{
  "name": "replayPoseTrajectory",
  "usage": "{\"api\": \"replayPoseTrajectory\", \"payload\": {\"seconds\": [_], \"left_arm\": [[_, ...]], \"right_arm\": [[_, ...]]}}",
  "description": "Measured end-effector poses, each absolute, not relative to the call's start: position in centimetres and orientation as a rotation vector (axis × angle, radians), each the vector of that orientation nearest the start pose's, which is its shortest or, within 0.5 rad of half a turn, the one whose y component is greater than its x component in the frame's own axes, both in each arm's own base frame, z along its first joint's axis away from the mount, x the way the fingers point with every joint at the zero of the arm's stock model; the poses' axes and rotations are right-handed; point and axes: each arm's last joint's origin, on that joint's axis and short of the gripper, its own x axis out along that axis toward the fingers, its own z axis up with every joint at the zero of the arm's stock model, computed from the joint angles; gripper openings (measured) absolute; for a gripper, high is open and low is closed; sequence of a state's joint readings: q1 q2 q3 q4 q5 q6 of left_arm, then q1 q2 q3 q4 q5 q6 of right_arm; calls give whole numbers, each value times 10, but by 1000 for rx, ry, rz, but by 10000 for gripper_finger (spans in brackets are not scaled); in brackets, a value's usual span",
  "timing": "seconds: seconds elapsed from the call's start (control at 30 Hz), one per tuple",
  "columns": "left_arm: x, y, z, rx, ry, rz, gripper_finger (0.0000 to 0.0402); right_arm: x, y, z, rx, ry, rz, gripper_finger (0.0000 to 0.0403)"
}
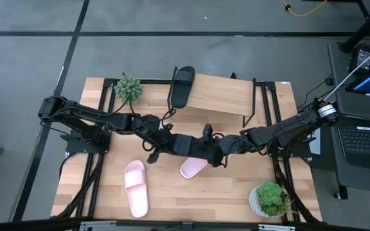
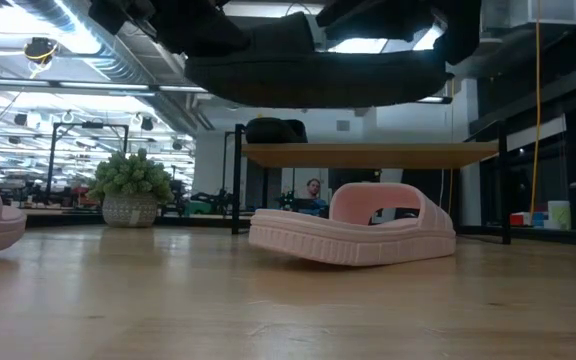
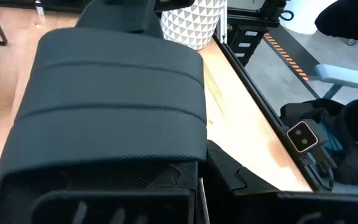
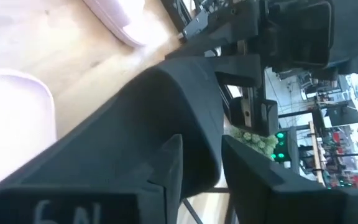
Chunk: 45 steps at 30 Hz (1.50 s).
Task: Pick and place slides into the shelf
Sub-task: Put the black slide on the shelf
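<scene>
Hanging above mid-table, one black slide is held clear of the wood between both arms: the left gripper is pinched tight on one end, while the right gripper meets the other end with its fingers either side of the sole, though how firmly they bite cannot be told. Second black slide rests on the shelf, at its end nearest the succulent. Two pink slides on the tabletop: one directly beneath the raised slide, one well apart toward the left arm's side; potted plant at the near right corner.
</scene>
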State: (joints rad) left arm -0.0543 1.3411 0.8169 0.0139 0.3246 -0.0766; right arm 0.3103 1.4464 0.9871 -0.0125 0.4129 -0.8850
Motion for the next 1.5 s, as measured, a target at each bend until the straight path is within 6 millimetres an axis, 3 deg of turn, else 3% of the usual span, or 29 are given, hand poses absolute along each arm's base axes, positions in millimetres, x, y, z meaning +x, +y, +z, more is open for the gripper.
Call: {"api": "replayPoseTrajectory", "payload": {"seconds": [0.4, 0.73, 0.87, 1.1, 1.5], "left_arm": [[286, -15, 246, -121, 482, -355, 0], [287, -13, 247, -104, 468, -368, 0], [287, -13, 247, -104, 467, -370, 0], [287, -13, 247, -95, 462, -357, 0], [288, -9, 249, -64, 444, -233, 63]], "right_arm": [[324, 78, 257, -1106, 434, 81, 112], [325, 78, 260, -1140, 407, 79, 110], [325, 78, 260, -1141, 408, 81, 88], [324, 79, 259, -1141, 409, 89, 13], [323, 74, 261, -1118, 475, -70, 11]]}}
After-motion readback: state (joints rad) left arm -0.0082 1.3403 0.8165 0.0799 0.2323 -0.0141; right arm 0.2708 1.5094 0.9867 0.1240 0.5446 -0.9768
